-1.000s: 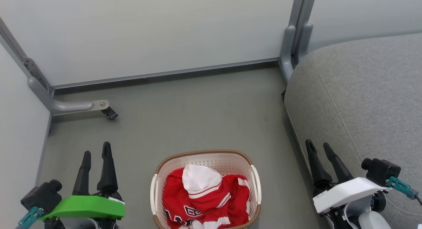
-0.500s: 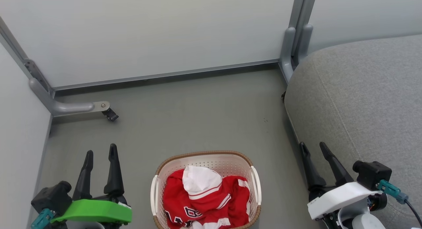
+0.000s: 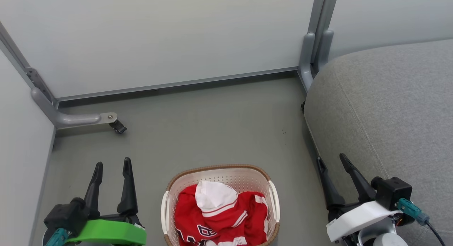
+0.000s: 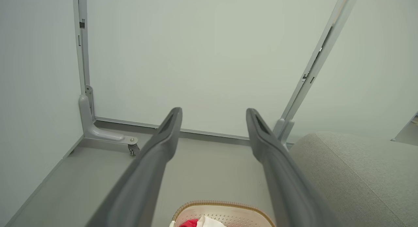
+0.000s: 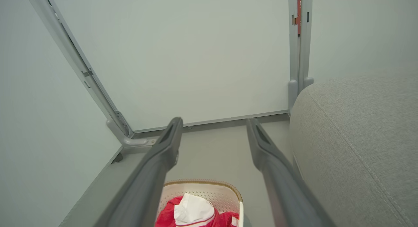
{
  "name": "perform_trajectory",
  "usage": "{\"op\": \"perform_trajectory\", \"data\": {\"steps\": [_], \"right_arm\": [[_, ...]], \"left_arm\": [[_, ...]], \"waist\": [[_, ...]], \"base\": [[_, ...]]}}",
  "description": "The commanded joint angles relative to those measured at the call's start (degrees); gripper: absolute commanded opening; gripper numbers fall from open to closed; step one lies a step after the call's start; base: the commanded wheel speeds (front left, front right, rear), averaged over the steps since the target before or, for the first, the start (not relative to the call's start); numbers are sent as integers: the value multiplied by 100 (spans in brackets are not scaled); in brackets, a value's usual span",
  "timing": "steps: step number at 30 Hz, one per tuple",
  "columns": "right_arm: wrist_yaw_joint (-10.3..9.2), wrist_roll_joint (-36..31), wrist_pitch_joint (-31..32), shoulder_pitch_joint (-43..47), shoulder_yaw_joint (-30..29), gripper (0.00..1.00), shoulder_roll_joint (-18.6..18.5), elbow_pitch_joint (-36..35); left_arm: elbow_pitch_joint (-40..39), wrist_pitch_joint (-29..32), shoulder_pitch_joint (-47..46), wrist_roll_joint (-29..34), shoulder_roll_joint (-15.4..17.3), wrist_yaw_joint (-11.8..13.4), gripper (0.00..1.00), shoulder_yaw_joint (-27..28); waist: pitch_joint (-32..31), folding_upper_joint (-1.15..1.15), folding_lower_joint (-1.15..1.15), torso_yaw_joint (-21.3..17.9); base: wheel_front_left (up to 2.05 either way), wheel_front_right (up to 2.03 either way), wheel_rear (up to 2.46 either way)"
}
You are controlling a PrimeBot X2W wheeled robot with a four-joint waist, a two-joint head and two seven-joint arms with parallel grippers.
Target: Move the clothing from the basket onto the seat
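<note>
The cream basket (image 3: 219, 172) with its brown rim stands on the floor at the bottom middle of the head view. Red clothing (image 3: 226, 217) with white stripes and dark lettering lies bunched inside it, a white piece on top. The grey seat (image 3: 389, 111) fills the right side. My left gripper (image 3: 112, 164) is open, left of the basket and apart from it. My right gripper (image 3: 332, 159) is open over the seat's edge, right of the basket. The left wrist view shows the basket rim (image 4: 225, 205); the right wrist view shows the clothing (image 5: 196, 210) and the seat (image 5: 359, 138).
Pale partition panels close off the back and left, on grey metal frames. A frame foot with a small castor (image 3: 116, 125) juts onto the grey floor at the left. A grey post (image 3: 311, 51) stands at the seat's back corner.
Both grippers have drawn toward the basket and lower in the head view; their fingers have stayed wide open. The whole picture has also shifted slightly.
</note>
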Motion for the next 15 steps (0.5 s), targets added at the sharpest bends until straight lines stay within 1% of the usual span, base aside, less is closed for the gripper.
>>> {"op": "perform_trajectory", "data": {"steps": [1,15], "right_arm": [[2,-145,-53,35,13,100,-32,-70],[1,-722,-224,178,-16,100,-36,-122]], "left_arm": [[-70,-47,65,147,41,-27,100,-20],[-107,-218,260,808,44,-40,100,-86]], "waist": [[-12,0,0,3],[-108,0,0,45]], "base": [[0,0,0],[0,0,0]]}}
